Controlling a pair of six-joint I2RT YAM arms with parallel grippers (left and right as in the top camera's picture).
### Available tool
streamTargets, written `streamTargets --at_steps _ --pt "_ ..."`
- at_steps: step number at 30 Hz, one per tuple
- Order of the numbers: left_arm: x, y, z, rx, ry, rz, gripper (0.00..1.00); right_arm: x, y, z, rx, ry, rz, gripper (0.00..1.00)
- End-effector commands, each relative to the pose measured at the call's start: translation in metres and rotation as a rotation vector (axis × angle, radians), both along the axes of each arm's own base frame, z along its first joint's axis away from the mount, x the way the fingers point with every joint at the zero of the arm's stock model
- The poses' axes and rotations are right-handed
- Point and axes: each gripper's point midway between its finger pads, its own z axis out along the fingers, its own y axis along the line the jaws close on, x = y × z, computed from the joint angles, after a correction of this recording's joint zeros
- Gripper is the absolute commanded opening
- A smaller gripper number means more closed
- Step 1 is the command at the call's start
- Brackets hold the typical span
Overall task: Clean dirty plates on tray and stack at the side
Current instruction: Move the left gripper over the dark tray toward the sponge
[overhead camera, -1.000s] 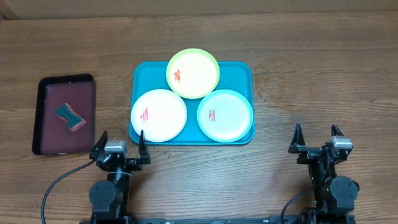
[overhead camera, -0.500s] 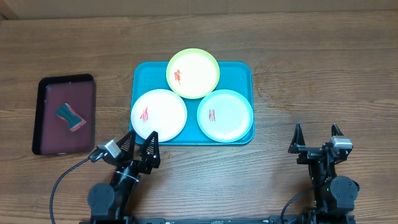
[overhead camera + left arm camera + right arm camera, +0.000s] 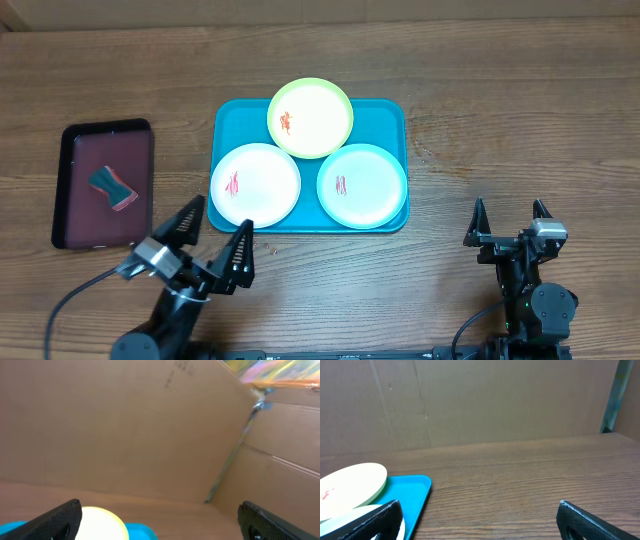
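Observation:
The turquoise tray (image 3: 232, 122) lies at the table's middle. On it are a white plate (image 3: 262, 180) at front left, a pale yellow-green plate (image 3: 316, 115) at the back and a mint-blue plate (image 3: 366, 186) at front right, each with red smears. My left gripper (image 3: 214, 238) is open and empty, raised near the tray's front left corner. My right gripper (image 3: 509, 220) is open and empty at the front right, apart from the tray. The left wrist view shows the yellow-green plate (image 3: 102, 524). The right wrist view shows that plate (image 3: 355, 482) and the tray (image 3: 407, 495).
A dark maroon black-rimmed tray (image 3: 85, 215) at the left holds a teal and red sponge (image 3: 113, 187). Cardboard walls (image 3: 125, 425) stand behind the table.
My left arm has lifted and swung, its gripper tilting up and turning toward the right. The right arm and the plates have not moved.

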Motion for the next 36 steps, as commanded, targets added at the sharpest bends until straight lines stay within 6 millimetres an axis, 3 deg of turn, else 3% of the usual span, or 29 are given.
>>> streamTargets --at_steps 1,5,7,11,19,24,30,32,36 --pt "0.001 0.024 0.034 0.099 0.013 0.177 1.0 0.0 -0.002 -0.001 0.008 -0.006 -0.009 1.0" --pt "0.013 0.031 0.014 0.154 0.29 0.209 1.0 0.0 -0.002 -0.001 0.008 -0.006 -0.009 1.0" --pt "0.022 0.031 -0.014 0.229 0.466 0.196 1.0 0.0 -0.002 -0.001 0.008 -0.006 -0.009 1.0" --pt "0.036 0.024 -0.047 0.277 0.599 0.133 1.0 0.0 -0.002 -0.001 0.008 -0.006 -0.009 1.0" --pt "0.063 0.025 -0.054 0.317 0.914 0.094 1.0 0.0 -0.002 -0.001 0.008 -0.006 -0.009 1.0" --pt "0.089 0.031 -0.056 0.343 1.078 0.102 1.0 0.0 -0.002 -0.001 0.008 -0.006 -0.009 1.0" --pt "0.111 0.035 -0.08 0.355 1.161 0.117 1.0 0.0 -0.002 -0.001 0.008 -0.006 -0.009 1.0" --pt "0.116 0.046 -0.086 0.337 1.2 0.192 1.0 0.0 -0.002 -0.001 0.008 -0.006 -0.009 1.0" --pt "0.118 0.09 -0.096 0.246 1.288 0.459 1.0 0.0 -0.002 -0.001 0.008 -0.006 -0.009 1.0"
